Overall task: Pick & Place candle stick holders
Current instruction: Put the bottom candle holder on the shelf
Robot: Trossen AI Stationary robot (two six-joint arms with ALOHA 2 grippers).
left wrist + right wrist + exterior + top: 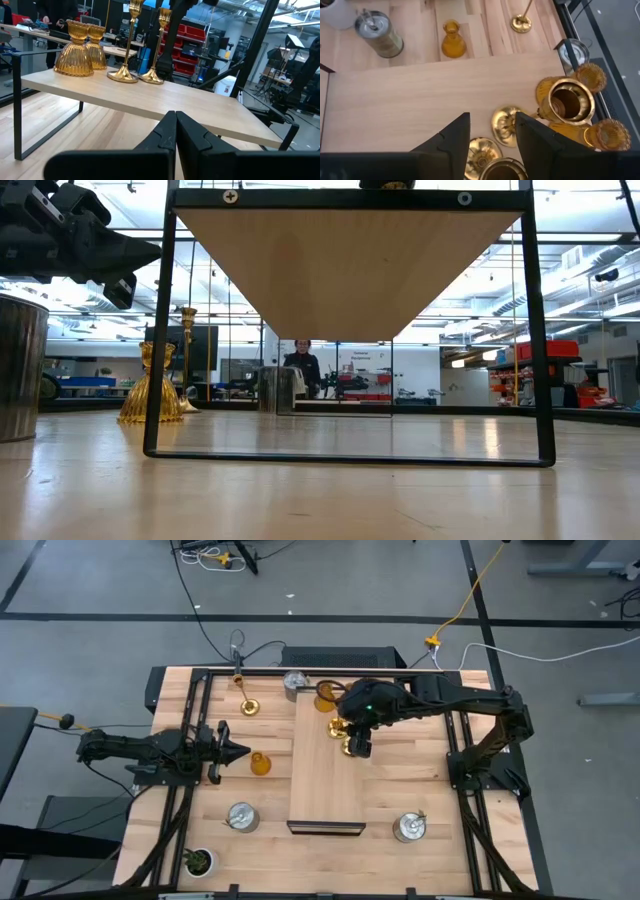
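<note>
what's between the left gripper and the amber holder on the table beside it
Nothing: in the high view only bare table lies between the shut left gripper and the amber holder.

A raised wooden shelf (pixel 325 780) on a black frame stands mid-table (pixel 420 780). A small potted plant (pixel 198 861) sits at one table corner. A person (pixel 303 366) stands in the room beyond.

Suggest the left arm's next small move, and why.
Probably open the left gripper: it is shut, and an amber holder stands on the table close ahead of it, not yet on the raised shelf, where two gold holders and two amber ones stand. The right gripper hangs over those.
</note>
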